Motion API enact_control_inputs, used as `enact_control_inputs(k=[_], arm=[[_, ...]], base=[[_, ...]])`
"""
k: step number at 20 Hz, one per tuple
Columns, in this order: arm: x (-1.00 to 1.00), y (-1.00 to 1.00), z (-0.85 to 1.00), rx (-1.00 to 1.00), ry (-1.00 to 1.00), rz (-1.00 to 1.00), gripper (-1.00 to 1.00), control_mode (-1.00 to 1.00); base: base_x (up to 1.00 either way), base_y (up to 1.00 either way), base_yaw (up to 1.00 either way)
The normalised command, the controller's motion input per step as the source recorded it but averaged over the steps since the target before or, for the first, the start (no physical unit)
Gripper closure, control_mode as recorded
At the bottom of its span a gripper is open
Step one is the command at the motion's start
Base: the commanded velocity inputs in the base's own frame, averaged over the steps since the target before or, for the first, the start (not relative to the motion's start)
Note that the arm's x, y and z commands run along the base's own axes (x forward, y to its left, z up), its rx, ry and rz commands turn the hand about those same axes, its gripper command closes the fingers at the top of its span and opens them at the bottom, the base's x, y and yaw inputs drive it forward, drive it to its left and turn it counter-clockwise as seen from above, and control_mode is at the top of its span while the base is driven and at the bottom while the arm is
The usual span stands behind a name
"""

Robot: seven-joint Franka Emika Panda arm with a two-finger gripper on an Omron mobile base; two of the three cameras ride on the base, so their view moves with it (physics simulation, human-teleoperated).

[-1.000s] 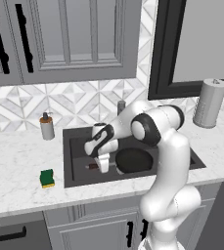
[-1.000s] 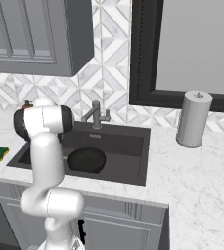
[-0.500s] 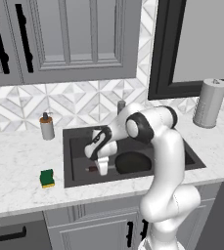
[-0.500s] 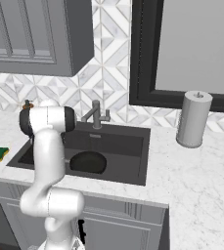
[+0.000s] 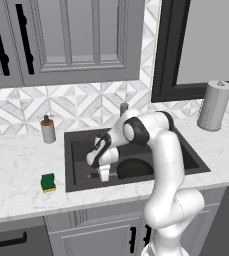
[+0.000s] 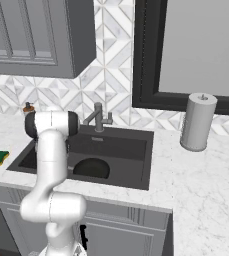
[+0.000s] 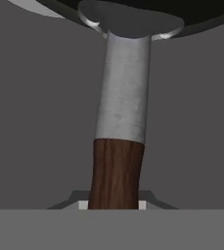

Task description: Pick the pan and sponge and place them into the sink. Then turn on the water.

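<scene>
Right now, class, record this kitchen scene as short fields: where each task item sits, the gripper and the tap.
pan: round black frying pan lying in the dark rectangular sink
handle: reddish-brown, metal neck, at the gripper
sponge: small green-and-yellow square sponge on the marble counter left of the sink
faucet: grey metal faucet, no stream visible
gripper jaws: cannot tell

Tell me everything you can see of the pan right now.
The pan is a round black frying pan lying flat on the floor of the sink, toward its front. Its handle points to the basin's left: a grey metal neck runs from the rim into a dark reddish-brown, wood-like grip. The tool is down at the grip's end; the hand view shows the grip running between its tips, but whether they are clamped on it cannot be told.
</scene>
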Motion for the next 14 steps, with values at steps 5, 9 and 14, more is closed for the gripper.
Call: enact_control_inputs(k=[5, 9, 14], arm=[[0.21, 0.0, -0.34, 0.0, 0.0, -0.02, 1.0, -1.0], [0.18, 0.0, -0.3, 0.0, 0.0, -0.02, 1.0, -1.0], [0.03, 0.05, -0.29, 0.0, 0.01, -0.01, -1.0, -1.0]], base=[[0.0, 0.0, 0.0], [0.0, 0.0, 0.0], [0.0, 0.0, 0.0]])
